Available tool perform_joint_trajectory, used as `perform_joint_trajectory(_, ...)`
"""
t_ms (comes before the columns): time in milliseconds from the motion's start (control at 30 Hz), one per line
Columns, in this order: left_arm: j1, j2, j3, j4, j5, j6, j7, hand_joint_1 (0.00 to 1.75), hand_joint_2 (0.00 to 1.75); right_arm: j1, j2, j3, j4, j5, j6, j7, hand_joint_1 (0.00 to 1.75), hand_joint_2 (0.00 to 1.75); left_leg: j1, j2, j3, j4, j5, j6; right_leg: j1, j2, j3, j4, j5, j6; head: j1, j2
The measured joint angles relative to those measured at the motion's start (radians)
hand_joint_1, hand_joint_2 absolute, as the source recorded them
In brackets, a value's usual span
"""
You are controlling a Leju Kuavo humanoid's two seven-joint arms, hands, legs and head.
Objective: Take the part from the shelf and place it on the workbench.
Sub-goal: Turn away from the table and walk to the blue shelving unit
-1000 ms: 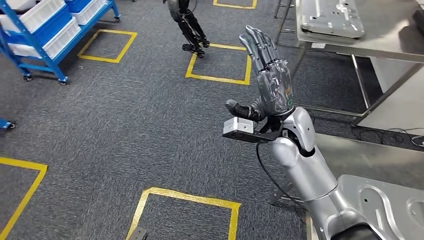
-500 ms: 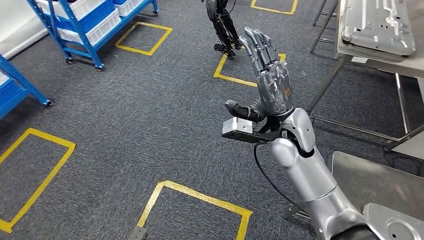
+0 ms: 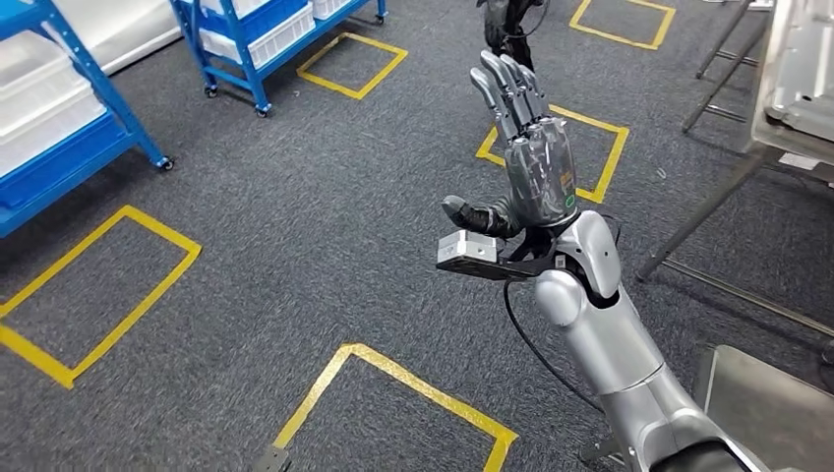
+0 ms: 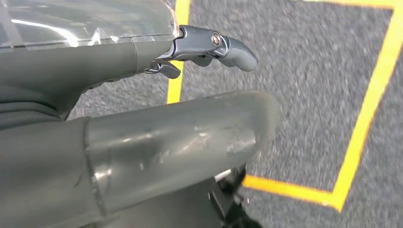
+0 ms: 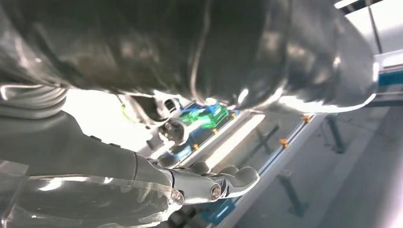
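We judge this to be the approach to the shelf (image 3: 69, 128), far left, where the part should lie, though we cannot make it out; we should finish turning and stop square to it before reaching. Our right hand (image 3: 526, 147) is raised, fingers straight, empty; the left hand (image 4: 142, 118) hangs over the carpet (image 3: 295, 246), fingers apart, holding nothing.

Likely a factory floor: blue bin racks (image 3: 59, 128), yellow floor markings (image 3: 98, 285), steel workbench (image 3: 802, 69).
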Motion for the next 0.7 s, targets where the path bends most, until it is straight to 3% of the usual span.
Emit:
perform_joint_trajectory(67, -0.001, 0.0, 0.0, 0.0, 0.0, 0.0, 0.0, 0.0, 0.0, 0.0, 0.0, 0.0, -0.001, 0.0, -0.001, 0.0, 0.0, 0.0, 0.004, -0.019, 0.004, -0.009, 0.006, 0.013, -0.006, 0.042, -0.017, 0.045, -0.034, 0.008, 0.0, 0.0)
perform_joint_trajectory(133, -0.004, -0.001, 0.0, 0.0, 0.0, 0.0, 0.0, 0.0, 0.0, 0.002, -0.001, 0.0, 0.0, 0.0, -0.001, 0.0, 0.0, 0.0, 0.006, -0.038, 0.006, -0.011, 0.008, 0.021, -0.01, 0.097, -0.074, 0.164, -0.097, 0.011, 0.0, 0.0)
perform_joint_trajectory(200, -0.005, -0.001, 0.0, 0.0, 0.0, 0.0, 0.0, 0.0, 0.0, 0.008, -0.002, 0.0, 0.001, 0.0, -0.001, 0.0, 0.0, 0.0, 0.005, -0.062, 0.005, -0.009, 0.008, 0.023, -0.01, 0.114, -0.134, 0.275, -0.129, 0.013, 0.0, 0.0)
perform_joint_trajectory(233, -0.004, -0.001, 0.0, 0.0, 0.0, 0.0, 0.0, 0.0, 0.0, 0.01, -0.002, 0.0, 0.002, 0.0, -0.001, 0.0, 0.0, 0.0, 0.005, -0.076, 0.005, -0.008, 0.008, 0.023, -0.011, 0.115, -0.144, 0.285, -0.117, 0.013, 0.0, 0.0)
perform_joint_trajectory(267, -0.003, -0.001, 0.0, 0.0, 0.0, 0.0, 0.0, 0.0, 0.0, 0.01, -0.002, 0.0, 0.002, 0.0, -0.001, 0.0, 0.0, 0.0, 0.005, -0.09, 0.006, -0.006, 0.008, 0.022, -0.012, 0.118, -0.136, 0.257, -0.087, 0.011, 0.0, 0.0)
perform_joint_trajectory(300, -0.003, -0.001, 0.0, 0.0, 0.0, 0.0, 0.0, 0.0, 0.0, 0.01, -0.002, 0.0, 0.002, 0.0, -0.001, 0.0, 0.0, 0.0, 0.005, -0.103, 0.006, -0.004, 0.007, 0.021, -0.013, 0.128, -0.111, 0.195, -0.045, 0.009, 0.0, 0.0)
perform_joint_trajectory(367, -0.004, -0.002, 0.0, 0.0, 0.0, 0.0, 0.0, 0.0, 0.0, 0.008, -0.003, 0.0, 0.002, 0.0, -0.001, 0.0, 0.0, 0.0, 0.005, -0.127, 0.004, 0.002, 0.004, 0.015, -0.017, 0.173, -0.057, 0.067, 0.013, 0.004, 0.0, 0.0)
perform_joint_trajectory(433, -0.005, -0.004, 0.0, 0.0, 0.0, 0.0, 0.0, 0.0, 0.0, 0.008, -0.004, 0.0, 0.002, 0.0, -0.001, 0.0, 0.0, 0.0, 0.008, -0.147, -0.004, 0.004, 0.006, 0.004, -0.017, 0.198, -0.036, 0.016, 0.022, 0.001, 0.0, 0.0)
perform_joint_trajectory(500, -0.003, -0.004, 0.0, 0.0, 0.0, 0.0, 0.0, 0.0, 0.0, 0.006, -0.003, 0.0, 0.002, 0.0, -0.001, 0.0, 0.0, 0.0, 0.012, -0.162, -0.01, 0.002, 0.009, -0.008, -0.015, 0.177, -0.032, 0.009, 0.024, -0.005, 0.0, 0.0)
perform_joint_trajectory(567, 0.0, -0.004, 0.0, 0.0, 0.0, 0.0, 0.001, 0.0, 0.0, 0.004, -0.003, 0.0, 0.002, 0.0, -0.001, 0.001, 0.0, 0.0, 0.009, -0.125, -0.024, 0.03, -0.012, -0.018, -0.018, 0.152, -0.024, -0.002, 0.028, -0.016, 0.0, 0.0)
perform_joint_trajectory(633, -0.002, -0.004, 0.0, 0.0, -0.001, 0.0, 0.001, 0.0, 0.0, 0.002, -0.002, 0.0, 0.002, 0.001, -0.001, 0.001, 0.0, 0.0, 0.008, -0.066, -0.07, 0.131, -0.068, -0.025, -0.015, 0.125, -0.019, -0.008, 0.029, -0.025, -0.001, 0.0)
perform_joint_trajectory(700, -0.004, -0.004, 0.0, 0.0, -0.001, 0.001, 0.001, 0.0, 0.0, 0.003, -0.002, 0.0, 0.002, 0.003, -0.001, 0.001, 0.0, 0.0, 0.012, -0.046, -0.126, 0.249, -0.114, -0.031, -0.011, 0.095, -0.018, -0.007, 0.027, -0.029, -0.002, 0.0)
